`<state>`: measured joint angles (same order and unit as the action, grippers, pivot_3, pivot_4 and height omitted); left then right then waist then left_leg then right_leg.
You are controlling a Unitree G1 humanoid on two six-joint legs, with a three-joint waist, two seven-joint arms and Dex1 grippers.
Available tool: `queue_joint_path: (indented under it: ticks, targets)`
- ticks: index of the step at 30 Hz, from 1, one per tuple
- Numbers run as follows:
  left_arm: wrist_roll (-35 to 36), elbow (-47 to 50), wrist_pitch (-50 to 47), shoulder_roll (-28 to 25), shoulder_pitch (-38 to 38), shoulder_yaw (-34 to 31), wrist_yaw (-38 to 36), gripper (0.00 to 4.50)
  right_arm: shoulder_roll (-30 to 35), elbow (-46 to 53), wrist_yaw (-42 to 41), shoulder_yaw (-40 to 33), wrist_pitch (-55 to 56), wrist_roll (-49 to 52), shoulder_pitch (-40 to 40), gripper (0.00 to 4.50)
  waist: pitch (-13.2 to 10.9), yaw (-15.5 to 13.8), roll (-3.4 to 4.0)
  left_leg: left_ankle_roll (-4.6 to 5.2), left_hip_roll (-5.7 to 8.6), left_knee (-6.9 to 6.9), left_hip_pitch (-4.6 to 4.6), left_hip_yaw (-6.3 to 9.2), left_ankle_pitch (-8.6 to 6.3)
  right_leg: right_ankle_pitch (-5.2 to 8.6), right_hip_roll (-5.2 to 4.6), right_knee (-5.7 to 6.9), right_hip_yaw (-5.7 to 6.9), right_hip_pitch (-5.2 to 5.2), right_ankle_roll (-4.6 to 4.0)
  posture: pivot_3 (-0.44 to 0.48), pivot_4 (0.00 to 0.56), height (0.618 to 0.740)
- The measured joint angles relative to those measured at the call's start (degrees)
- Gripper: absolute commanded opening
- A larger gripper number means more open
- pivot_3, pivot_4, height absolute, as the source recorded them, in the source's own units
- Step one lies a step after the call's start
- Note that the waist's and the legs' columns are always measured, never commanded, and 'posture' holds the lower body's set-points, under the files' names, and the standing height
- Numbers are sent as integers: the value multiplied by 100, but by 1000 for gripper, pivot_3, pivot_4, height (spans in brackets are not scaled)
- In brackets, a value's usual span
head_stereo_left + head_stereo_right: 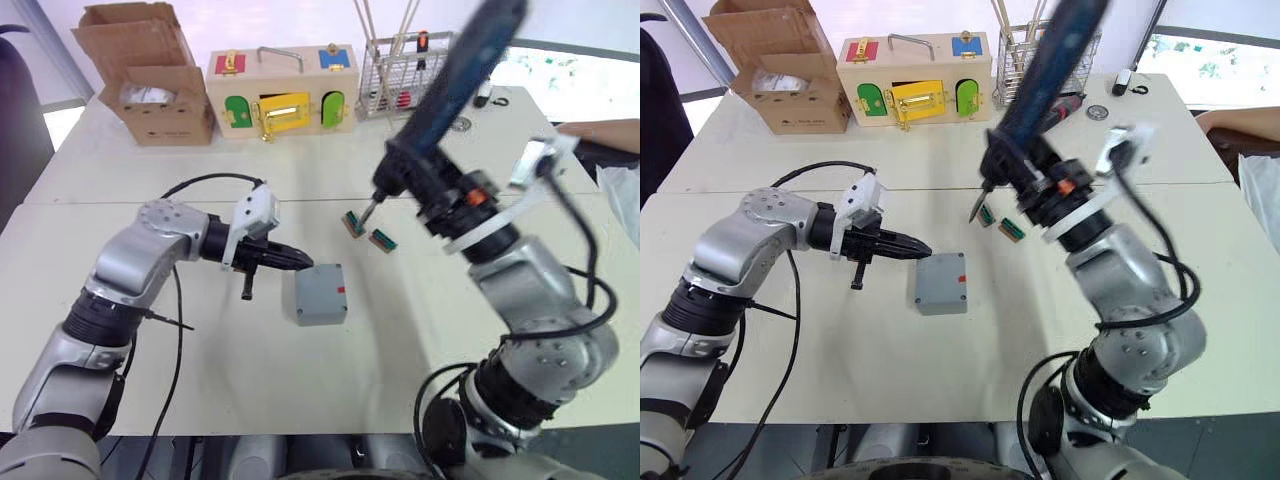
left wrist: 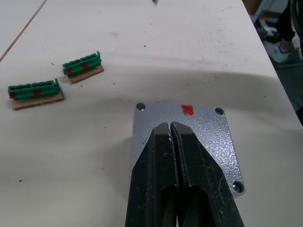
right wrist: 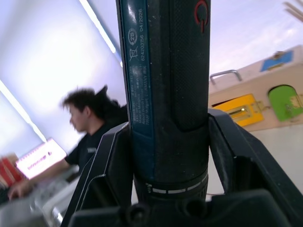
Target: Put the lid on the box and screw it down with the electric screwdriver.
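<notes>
The grey box [image 1: 322, 312] stands mid-table with the lid [image 2: 208, 132] lying on top, corner holes showing and a small red mark at one edge. My left gripper [image 1: 305, 264] is shut with nothing in it, its tips hovering over the lid's left edge. Raised above the table to the right of the box, my right gripper [image 1: 432, 190] is shut on the electric screwdriver [image 1: 455, 75]. The tool is tilted, and its thin bit [image 1: 367, 211] points down just above two green connector blocks [image 1: 353, 224], beyond and to the right of the box.
A colourful wooden latch box [image 1: 282, 88], an open cardboard carton [image 1: 150, 75] and a wire rack [image 1: 400, 70] line the table's far side. A person's arm [image 1: 600, 130] rests at the far right edge. The right wrist view shows a person [image 3: 90, 123] behind.
</notes>
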<state>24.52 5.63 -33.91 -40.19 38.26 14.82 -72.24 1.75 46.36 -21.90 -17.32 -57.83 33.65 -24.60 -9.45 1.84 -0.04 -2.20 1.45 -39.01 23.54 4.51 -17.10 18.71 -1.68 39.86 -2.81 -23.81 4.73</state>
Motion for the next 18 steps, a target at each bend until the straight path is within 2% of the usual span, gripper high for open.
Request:
queue_joint_path:
  ticks: [6,11,18]
  targets:
    - [-406,29,246,224,-181,239,221,0,748,-348,-281,1259,1586,-908,726,1953,0,59,-1,1,-2,0,-7,2,0,1,3,-5,-2,3,0,0,150,740]
    - [-634,291,282,218,-275,481,236,0,776,-893,-287,1866,2389,-1315,903,1953,0,72,-1,0,-6,0,-8,2,0,1,6,-3,-5,2,0,0,150,740]
    - [-812,381,608,107,-425,519,168,0,772,-1412,-283,2267,3102,-1556,990,1953,0,43,-2,-1,-6,-4,-17,6,1,1,4,-8,-4,16,0,0,150,740]
